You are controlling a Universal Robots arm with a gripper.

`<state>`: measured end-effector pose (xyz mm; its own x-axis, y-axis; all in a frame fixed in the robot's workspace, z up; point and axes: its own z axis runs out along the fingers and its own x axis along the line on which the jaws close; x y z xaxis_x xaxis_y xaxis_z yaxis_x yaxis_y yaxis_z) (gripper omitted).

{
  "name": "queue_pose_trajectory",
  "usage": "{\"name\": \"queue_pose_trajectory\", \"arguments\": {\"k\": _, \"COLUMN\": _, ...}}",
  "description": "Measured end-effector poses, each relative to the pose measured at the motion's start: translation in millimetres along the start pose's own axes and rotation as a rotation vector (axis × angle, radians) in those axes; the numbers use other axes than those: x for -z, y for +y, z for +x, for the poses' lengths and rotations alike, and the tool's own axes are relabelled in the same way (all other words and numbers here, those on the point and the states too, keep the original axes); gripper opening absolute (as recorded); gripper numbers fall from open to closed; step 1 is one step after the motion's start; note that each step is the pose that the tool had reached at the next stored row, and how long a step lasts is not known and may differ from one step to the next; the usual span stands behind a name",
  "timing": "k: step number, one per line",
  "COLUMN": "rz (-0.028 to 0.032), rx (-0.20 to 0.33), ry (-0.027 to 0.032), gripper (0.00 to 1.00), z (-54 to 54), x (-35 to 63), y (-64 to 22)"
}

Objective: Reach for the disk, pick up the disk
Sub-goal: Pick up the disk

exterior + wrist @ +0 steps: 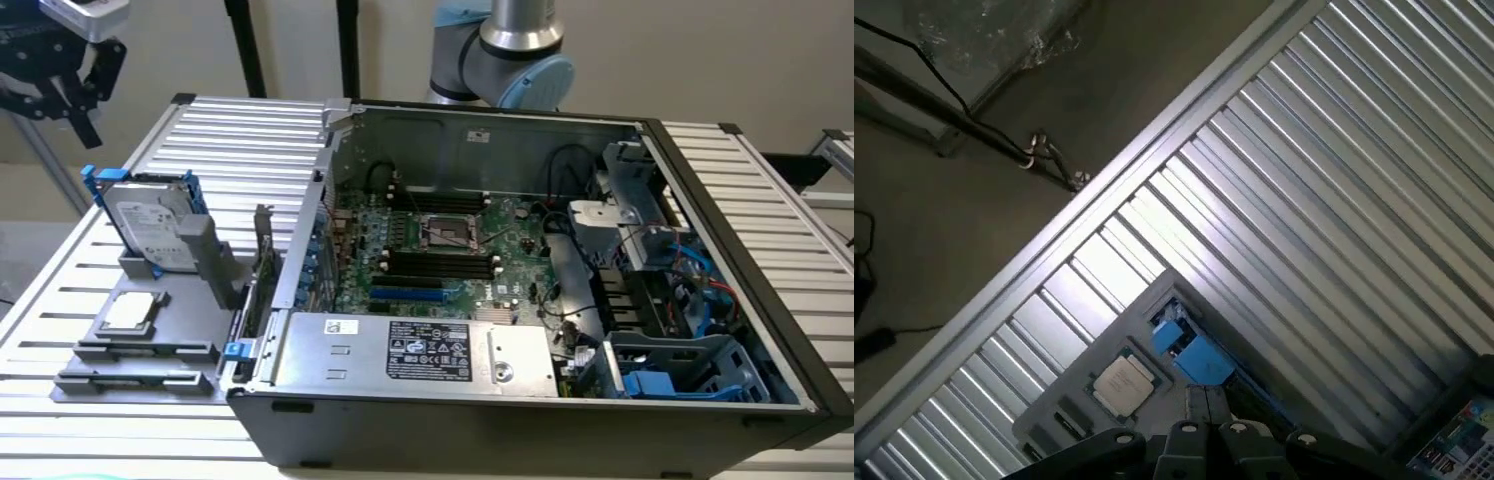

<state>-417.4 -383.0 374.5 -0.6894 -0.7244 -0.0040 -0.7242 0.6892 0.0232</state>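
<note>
The disk [151, 218], a silver-grey hard drive with a white label and blue rails, stands upright in a grey holder [200, 250] on the slatted table at the exterior view's left. My gripper [54, 112] hangs well above and behind it, apart from it, with its black fingers closed and nothing between them. In the wrist view I look down on the disk's blue carrier edge [1192, 355], with the gripper's dark fingers [1184, 440] just above it in the picture's foreground.
A small square silver CPU chip [130, 312] [1124, 385] lies on a grey fixture [140, 350] in front of the disk. The open computer case [534, 290] stands right beside the holder. The slatted table's edge [1054, 240] borders the floor.
</note>
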Motion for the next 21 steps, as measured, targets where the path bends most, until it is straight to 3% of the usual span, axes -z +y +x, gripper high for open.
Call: {"name": "queue_pose_trajectory", "arguments": {"k": 21, "rz": -0.0004, "rx": 0.381, "ry": 0.0077, "gripper": 0.11, "z": 0.0, "x": -0.1, "y": 0.0}}
